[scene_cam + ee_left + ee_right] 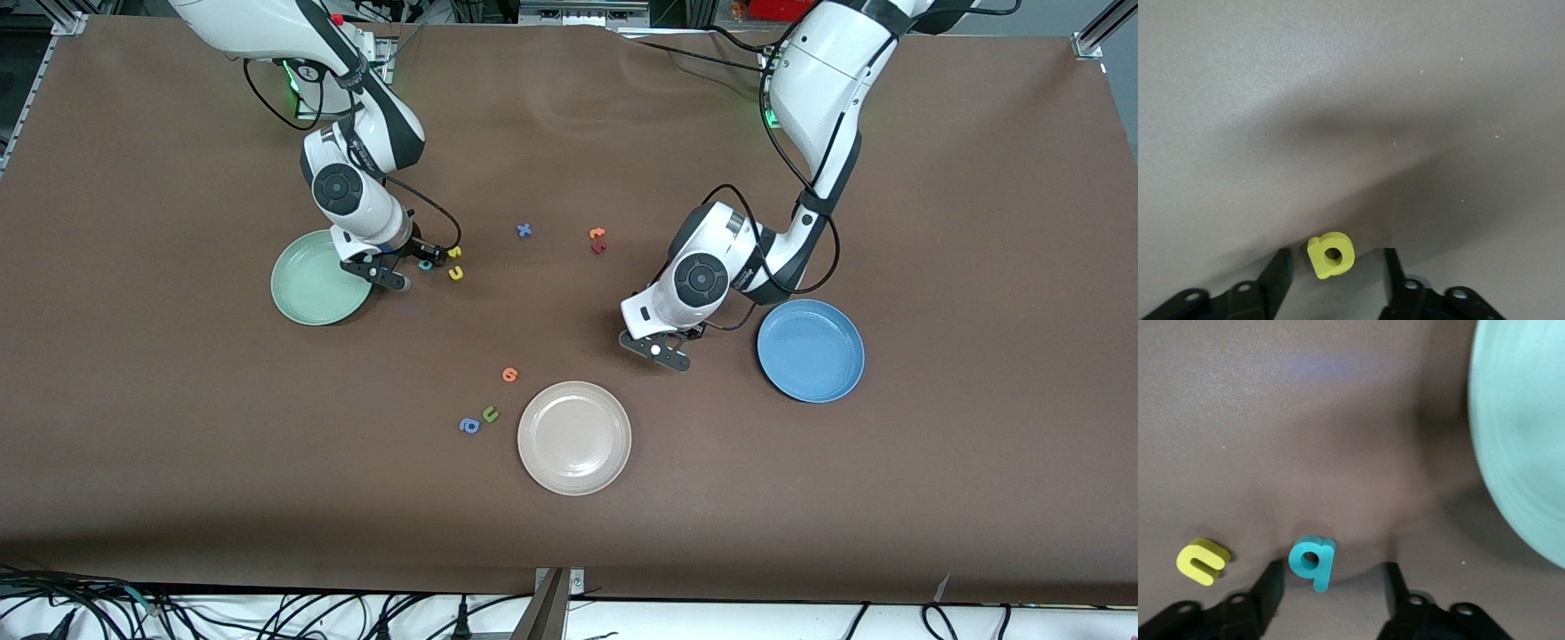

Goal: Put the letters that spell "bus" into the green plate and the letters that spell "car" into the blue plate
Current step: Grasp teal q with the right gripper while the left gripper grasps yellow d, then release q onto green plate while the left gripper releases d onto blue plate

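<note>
My right gripper (418, 260) is down at the table beside the green plate (307, 289). It stands open, with the teal "b" (1313, 561) lying between its fingers (1271, 587) and a gap on each side. The yellow "u" (1202, 561) lies just outside one finger, and the yellow "s" (454, 252) is close by. My left gripper (674, 343) is low over the table beside the blue plate (811, 350). It is open around the yellow "a" (1330, 254), which lies flat without touching either finger (1278, 270). The front view hides that "a".
A cream plate (574, 437) sits nearer the front camera at mid-table. Loose letters lie around: a blue "x" (524, 230), an orange one (597, 234) beside a dark red one (598, 248), another orange one (509, 374), a green "u" (490, 414) and a blue "a" (469, 426).
</note>
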You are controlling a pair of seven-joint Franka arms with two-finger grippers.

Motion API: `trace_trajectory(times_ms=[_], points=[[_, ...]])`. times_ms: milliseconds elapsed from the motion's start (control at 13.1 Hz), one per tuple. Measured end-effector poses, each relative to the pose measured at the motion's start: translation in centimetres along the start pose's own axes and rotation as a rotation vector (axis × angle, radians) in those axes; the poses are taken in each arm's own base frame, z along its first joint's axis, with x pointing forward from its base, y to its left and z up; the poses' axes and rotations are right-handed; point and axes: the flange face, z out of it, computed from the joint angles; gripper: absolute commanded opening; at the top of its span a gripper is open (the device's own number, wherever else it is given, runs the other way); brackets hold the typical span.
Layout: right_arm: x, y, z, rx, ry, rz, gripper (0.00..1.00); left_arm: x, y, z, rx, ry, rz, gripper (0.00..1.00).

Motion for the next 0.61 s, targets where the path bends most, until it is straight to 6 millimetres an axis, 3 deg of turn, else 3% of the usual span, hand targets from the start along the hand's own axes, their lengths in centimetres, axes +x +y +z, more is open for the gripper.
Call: trace_trajectory(times_ms=[153,459,612], points=[[0.1,-0.1,-0.2,0.003,0.005,-0.001,0.42,0.0,-0.1,-0.2,0.001,0.002,-0.001,0.22],[0.1,-0.1,-0.4,0.005,0.007,0.001,0.42,0.0,-0.1,-0.8,0.004,-0.003,-0.002,0.22],[0.1,-0.1,-0.4,0.005,0.008,0.001,0.42,-0.1,-1.3,-3.1,0.018,-0.024,-0.019,0.24]])
